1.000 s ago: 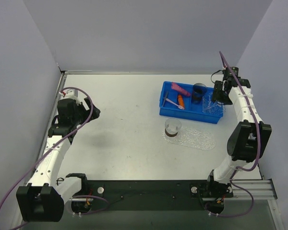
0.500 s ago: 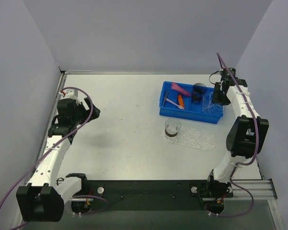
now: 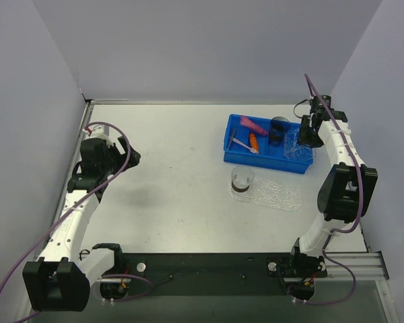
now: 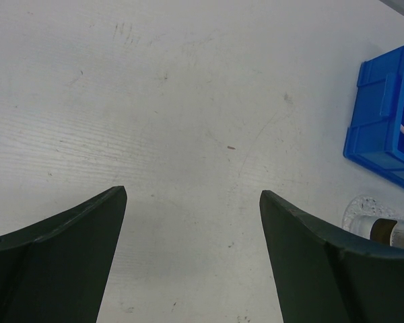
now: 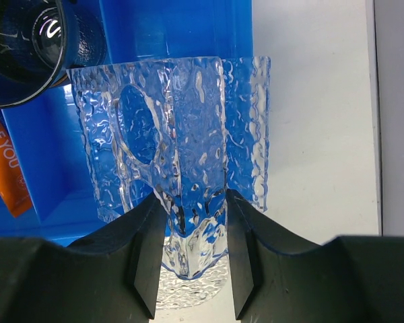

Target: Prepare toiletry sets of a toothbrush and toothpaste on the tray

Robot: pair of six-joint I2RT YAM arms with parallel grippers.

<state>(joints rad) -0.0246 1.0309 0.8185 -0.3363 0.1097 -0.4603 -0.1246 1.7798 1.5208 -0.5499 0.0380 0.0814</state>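
The blue bin [image 3: 266, 156] holds the pale toothbrush [image 3: 242, 143], the magenta toothpaste tube [image 3: 254, 125] and the orange toothpaste tube [image 3: 254, 141]; the orange tube [image 5: 7, 176] also shows in the right wrist view. The clear bumpy tray [image 3: 283, 196] lies flat on the table in front of the bin. My right gripper [image 5: 195, 198] is at the bin's right end [image 3: 300, 140], shut on a clear bumpy holder [image 5: 182, 128] with an oval hole. My left gripper [image 4: 192, 194] hangs open over bare table, far to the left [image 3: 130, 159].
A dark round cup [image 3: 279, 128] stands in the bin beside the holder. A clear cup with a brown base [image 3: 242, 180] sits on the tray's left end. The side walls are close to both arms, and the right wall is next to the right forearm.
My right gripper's jaws have closed onto the clear holder, and the arm has shifted slightly left. The left arm has not moved.
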